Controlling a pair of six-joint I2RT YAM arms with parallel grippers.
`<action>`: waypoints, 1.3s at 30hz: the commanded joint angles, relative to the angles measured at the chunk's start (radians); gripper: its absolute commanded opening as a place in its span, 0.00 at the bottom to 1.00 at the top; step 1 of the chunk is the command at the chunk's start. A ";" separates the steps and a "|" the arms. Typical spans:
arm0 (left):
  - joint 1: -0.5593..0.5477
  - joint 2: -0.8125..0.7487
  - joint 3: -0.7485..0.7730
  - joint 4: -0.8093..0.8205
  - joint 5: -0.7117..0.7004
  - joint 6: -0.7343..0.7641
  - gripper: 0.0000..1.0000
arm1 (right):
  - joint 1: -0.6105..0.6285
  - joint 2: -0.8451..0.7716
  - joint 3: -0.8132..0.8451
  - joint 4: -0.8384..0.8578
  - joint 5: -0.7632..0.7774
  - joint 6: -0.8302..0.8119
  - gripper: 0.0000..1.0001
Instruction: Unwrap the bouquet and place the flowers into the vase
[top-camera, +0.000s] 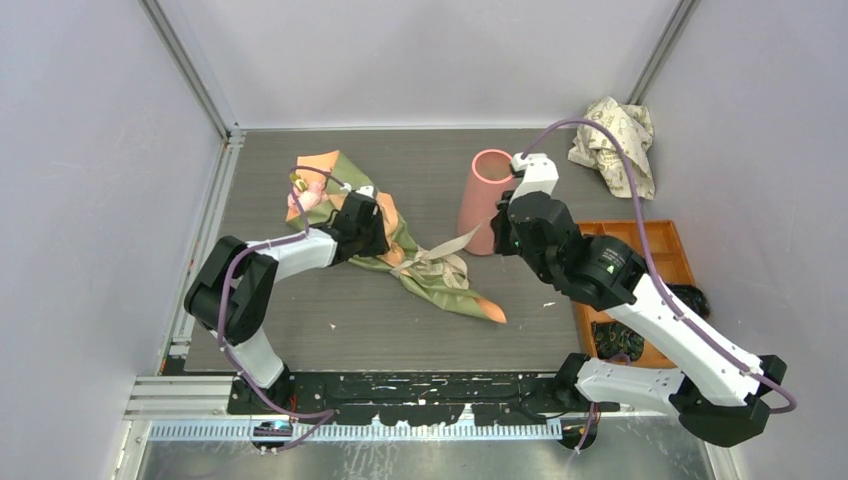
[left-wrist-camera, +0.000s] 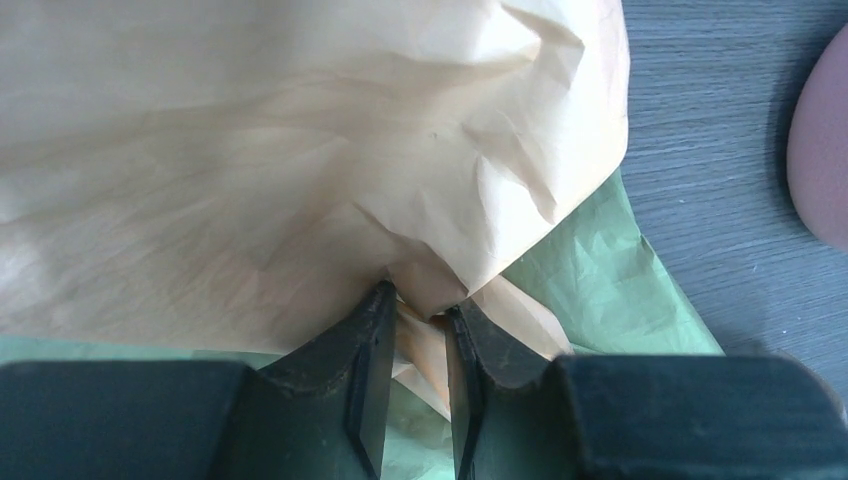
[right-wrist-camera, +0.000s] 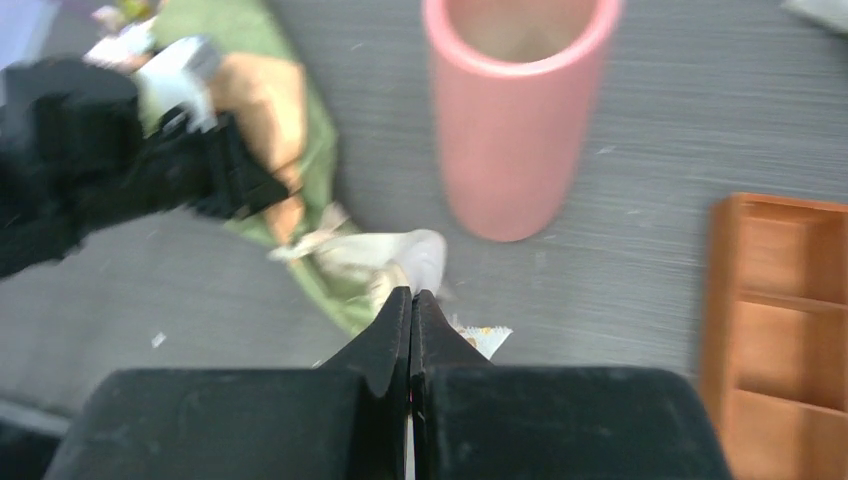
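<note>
Pink vase (top-camera: 484, 200) upright, no stems in it | bouquet (top-camera: 400, 250) lying left of vase, wrap on | left gripper (left-wrist-camera: 425, 305) nipping its orange paper | right gripper (right-wrist-camera: 412, 295) closed on ribbon (right-wrist-camera: 400, 255) beside vase | flowers (top-camera: 303, 203) not freed: early stage, unwrapping underway

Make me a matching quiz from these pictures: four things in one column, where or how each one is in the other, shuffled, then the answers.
Things:
1. vase
2. left gripper
3. right gripper
4. crumpled paper

Place or state:
A. pinching a fold of the bouquet wrapping
B. lying in the far right corner
C. standing upright, mid-table
D. jaws shut on the ribbon

Pairs: 1-C, 2-A, 3-D, 4-B
</note>
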 joint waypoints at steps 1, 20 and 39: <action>0.021 0.037 -0.010 -0.267 -0.098 0.019 0.27 | 0.099 0.022 -0.004 0.114 -0.263 0.012 0.01; -0.074 -0.394 0.083 -0.434 -0.105 0.047 0.30 | 0.416 0.162 0.263 0.128 -0.034 -0.155 0.01; -0.191 -1.047 -0.290 -0.246 0.122 -0.141 0.44 | 0.358 0.392 0.479 0.083 -0.009 -0.172 0.01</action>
